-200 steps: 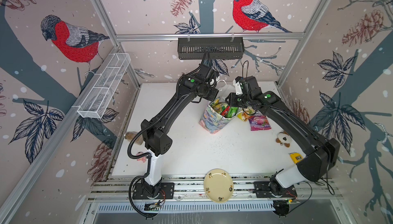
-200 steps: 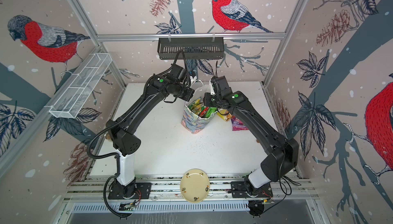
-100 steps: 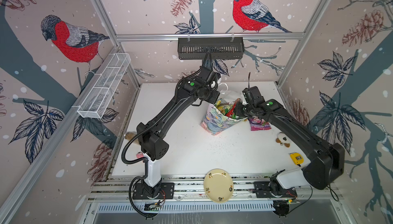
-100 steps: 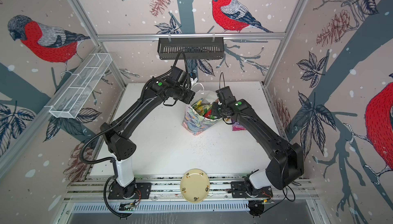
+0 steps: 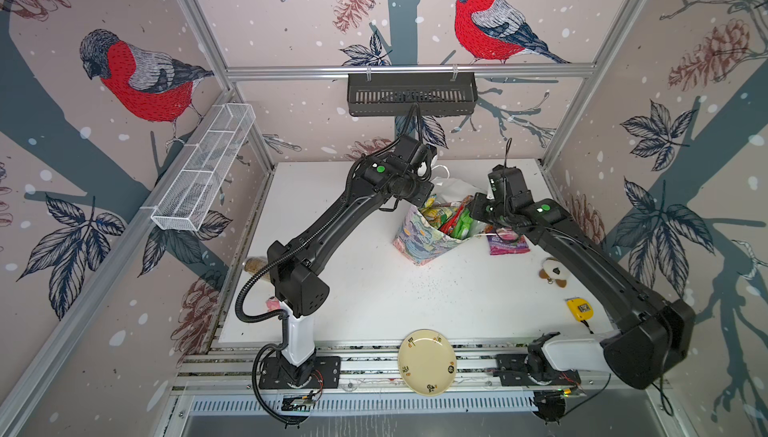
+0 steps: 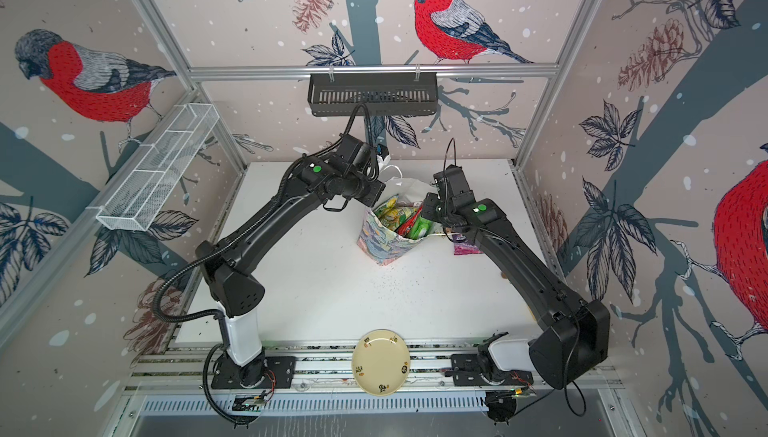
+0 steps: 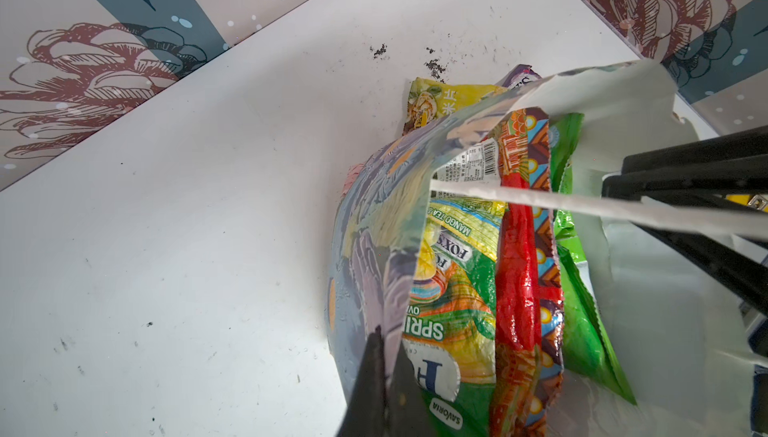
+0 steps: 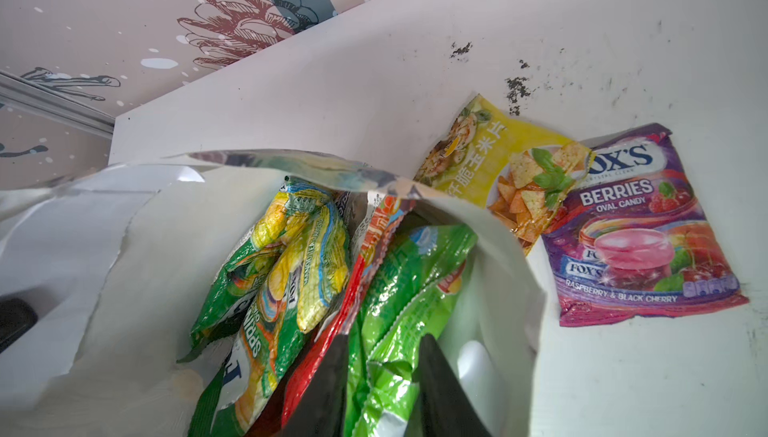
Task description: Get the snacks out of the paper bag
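Bag (image 5: 415, 244): stands on the table (image 5: 365, 310) toward the back, between the two arms; mouth open, floral outside, white inside.
In the bag: two green FOX'S packets (image 8: 286, 256), a red packet (image 7: 519, 281) and a green packet (image 8: 399, 289), all on end with their tops at the mouth. Both top views show them only as a knot of colour; the wrist views show the print.
Left claw (image 7: 384, 347): together, pinching the bag's rim, one finger outside and one inside. Only the left wrist view shows this; in both top views the wrist covers it.
Cord (image 7: 561, 204): white, drawn straight across the mouth.
Right claw (image 8: 384, 372): in the mouth, fingers (image 8: 328, 381) apart, short of the green packet's top and not yet touching it.
Outside the bag: the yellow packet (image 8: 498, 156) lies flat just beside the bag, and its edge overlaps the purple packet (image 8: 644, 227). The yellow one is plain only in the wrist views.
Farther out: toy (image 5: 552, 273) and tape measure (image 5: 579, 308) near the right arm; plate (image 5: 428, 362) on the front rail, well apart.
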You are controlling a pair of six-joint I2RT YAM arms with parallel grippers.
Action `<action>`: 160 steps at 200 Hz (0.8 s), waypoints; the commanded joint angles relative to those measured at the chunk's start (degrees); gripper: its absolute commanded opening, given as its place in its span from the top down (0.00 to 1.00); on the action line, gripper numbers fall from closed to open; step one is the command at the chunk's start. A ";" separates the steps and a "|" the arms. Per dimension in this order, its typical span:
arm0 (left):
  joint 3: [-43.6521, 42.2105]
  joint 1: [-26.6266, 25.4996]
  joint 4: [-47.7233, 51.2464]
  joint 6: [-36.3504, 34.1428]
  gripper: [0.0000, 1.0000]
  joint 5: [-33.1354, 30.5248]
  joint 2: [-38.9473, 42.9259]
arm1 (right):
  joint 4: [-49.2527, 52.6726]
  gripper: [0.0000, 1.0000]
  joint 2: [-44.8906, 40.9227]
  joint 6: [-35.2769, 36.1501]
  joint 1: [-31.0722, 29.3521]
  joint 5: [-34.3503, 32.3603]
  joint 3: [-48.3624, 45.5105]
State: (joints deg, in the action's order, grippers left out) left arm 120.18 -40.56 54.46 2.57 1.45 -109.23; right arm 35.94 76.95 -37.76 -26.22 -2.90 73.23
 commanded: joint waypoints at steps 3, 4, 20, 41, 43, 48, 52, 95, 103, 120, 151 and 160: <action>0.16 -0.31 -6.27 -0.89 1.00 0.57 0.59 | -2.33 0.68 0.04 -0.87 0.12 0.63 -0.28; 0.19 -0.31 -6.28 -0.89 1.00 0.57 0.59 | -2.44 0.68 0.04 -0.89 0.12 0.75 -0.33; 0.23 -0.69 -6.55 -0.88 1.00 0.57 0.51 | -3.87 0.68 0.28 -1.17 0.32 1.91 -0.42; 0.17 -1.00 -6.89 -0.81 1.00 0.35 0.49 | -4.87 0.69 1.33 -1.14 0.21 3.04 -0.22; 0.22 -1.06 -6.90 -0.81 1.00 0.32 0.55 | -4.95 0.69 1.36 -1.17 0.22 3.06 -0.20; 0.16 -1.15 -6.98 -0.81 1.00 0.31 0.59 | -5.09 0.69 1.73 -1.03 0.22 3.23 -0.13; 0.22 -1.26 -7.06 -0.81 1.00 0.24 0.60 | -5.05 0.69 1.89 -0.93 0.20 3.33 0.00; 0.21 -1.59 -7.22 -0.89 1.00 -0.47 0.73 | -4.67 0.71 4.01 -0.42 0.37 3.51 0.03; 0.20 -1.57 -7.24 -0.98 1.00 -0.66 0.77 | -4.50 0.71 4.17 -0.46 0.34 3.60 -0.02; 0.18 -1.58 -7.41 -1.16 1.00 -0.90 0.70 | -3.96 0.71 4.51 -0.30 0.35 3.42 -0.02; 0.38 -1.57 -7.87 -1.51 1.00 -1.01 0.43 | -1.92 0.71 4.80 -0.08 0.26 3.34 0.42; 0.56 -1.58 -7.84 -1.52 1.00 -0.96 0.33 | -1.67 0.71 4.64 -0.05 0.20 3.25 0.35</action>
State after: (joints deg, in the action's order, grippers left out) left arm 120.18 -41.87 53.49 1.98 0.23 -109.23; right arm 33.10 81.67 -38.57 -25.87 0.36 73.12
